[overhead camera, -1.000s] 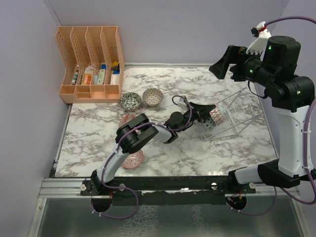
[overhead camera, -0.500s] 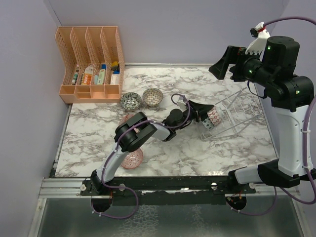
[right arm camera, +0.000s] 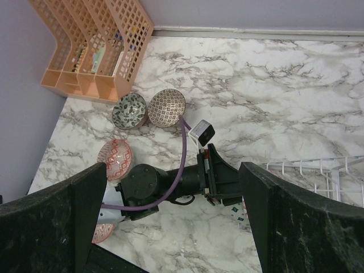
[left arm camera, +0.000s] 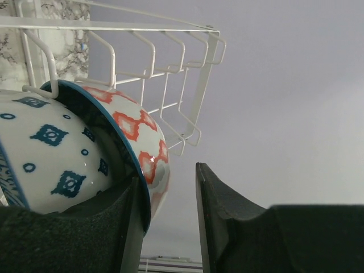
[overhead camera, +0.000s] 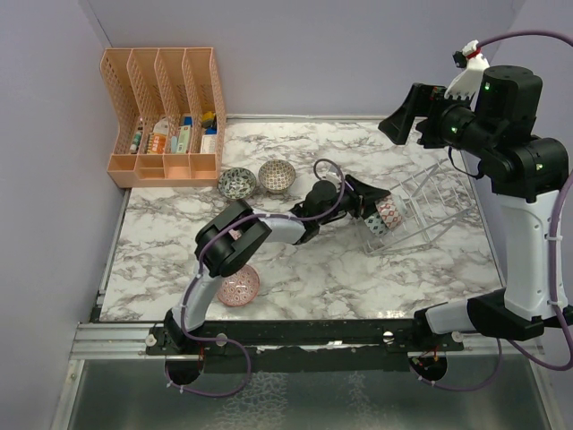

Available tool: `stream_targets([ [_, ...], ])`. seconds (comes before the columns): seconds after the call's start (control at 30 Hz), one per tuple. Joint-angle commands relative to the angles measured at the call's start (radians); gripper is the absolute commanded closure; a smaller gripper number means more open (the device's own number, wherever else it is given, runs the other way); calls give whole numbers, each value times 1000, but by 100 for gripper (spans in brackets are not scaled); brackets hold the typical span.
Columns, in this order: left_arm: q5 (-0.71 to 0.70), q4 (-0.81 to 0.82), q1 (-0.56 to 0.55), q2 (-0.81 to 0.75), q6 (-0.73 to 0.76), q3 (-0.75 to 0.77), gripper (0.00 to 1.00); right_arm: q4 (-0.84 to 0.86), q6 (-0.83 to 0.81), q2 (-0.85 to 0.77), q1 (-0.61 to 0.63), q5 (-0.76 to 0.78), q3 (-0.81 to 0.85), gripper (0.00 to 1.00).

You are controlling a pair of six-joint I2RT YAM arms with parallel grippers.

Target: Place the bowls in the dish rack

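Observation:
The wire dish rack stands tilted at the right of the table. Two bowls stand on edge at its near end: one with red diamonds outside and a blue rim, one white with blue diamonds nested against it. My left gripper is open. The red-diamond bowl's rim lies against the left finger, with a wide gap to the other finger. In the top view the gripper is at the bowls. My right gripper is open and empty, raised high above the table.
A grey-green bowl and a beige-brown bowl sit by the peach file organizer at the back left. One red bowl lies beside the left arm; another lies near the front edge.
The left arm's wrist has swung a little toward the back and its elbow has shifted left. The bowl at the rack's near end has barely moved. The right arm has not moved.

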Motion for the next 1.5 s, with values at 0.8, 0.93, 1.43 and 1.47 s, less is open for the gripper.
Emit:
stream_targets([
  [0.8, 159, -582, 78, -312, 314, -38, 51, 27, -8, -38, -7, -36, -36, 1],
  [0.93, 158, -628, 95, -373, 347, -97, 50, 33, -6, -48, -7, -44, -47, 1],
  [1.43, -324, -1487, 219, -772, 968, -57, 44, 63, -4, -69, -7, -179, -76, 1],
  [1.47, -385, -1559, 221, -787, 994, -65, 44, 68, -2, -71, -7, -185, -83, 1],
])
